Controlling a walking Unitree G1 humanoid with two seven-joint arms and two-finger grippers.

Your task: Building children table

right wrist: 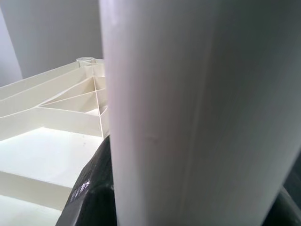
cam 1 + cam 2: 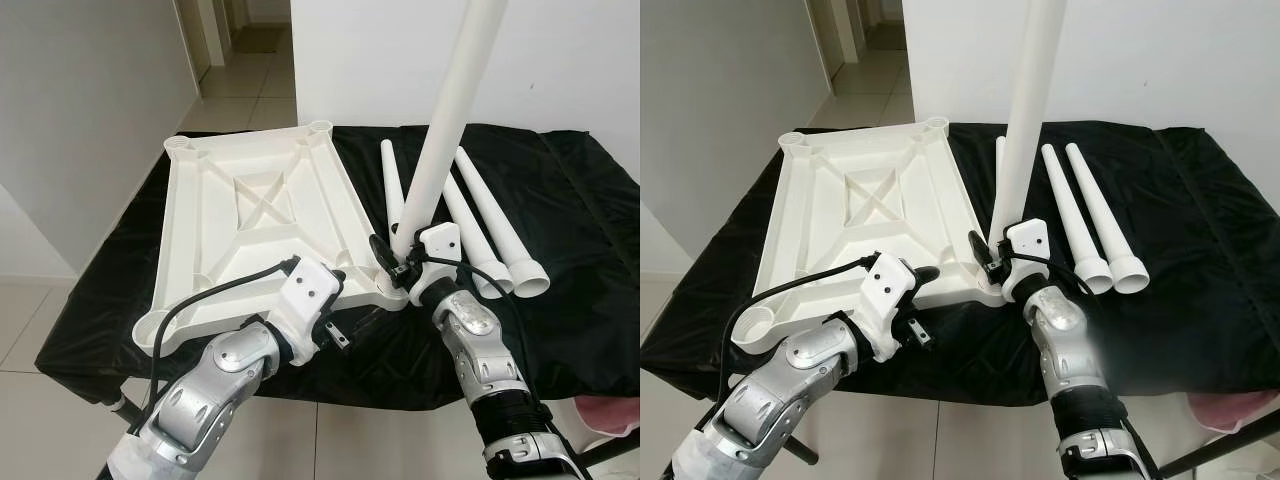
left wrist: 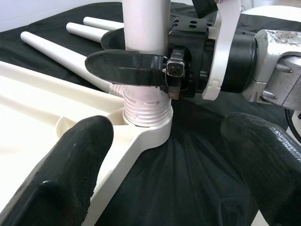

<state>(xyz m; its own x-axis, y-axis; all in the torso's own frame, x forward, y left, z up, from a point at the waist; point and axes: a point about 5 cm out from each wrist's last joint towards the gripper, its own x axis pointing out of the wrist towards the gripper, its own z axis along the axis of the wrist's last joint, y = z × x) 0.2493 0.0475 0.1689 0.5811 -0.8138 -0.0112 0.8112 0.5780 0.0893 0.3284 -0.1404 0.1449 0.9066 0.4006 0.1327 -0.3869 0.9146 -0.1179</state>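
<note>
- The white tabletop (image 2: 262,215) lies upside down on a black cloth (image 2: 570,270) over a table, ribs facing up.
- One white leg (image 2: 447,125) stands upright in the near right corner socket (image 3: 149,128), threaded end sitting in it.
- Right gripper (image 2: 392,258) is clamped round that leg just above the socket.
- Left gripper (image 2: 345,335) sits near the same corner, fingers spread wide, holding nothing.
- Three spare legs (image 2: 490,222) lie on the cloth just right of the tabletop.
</note>
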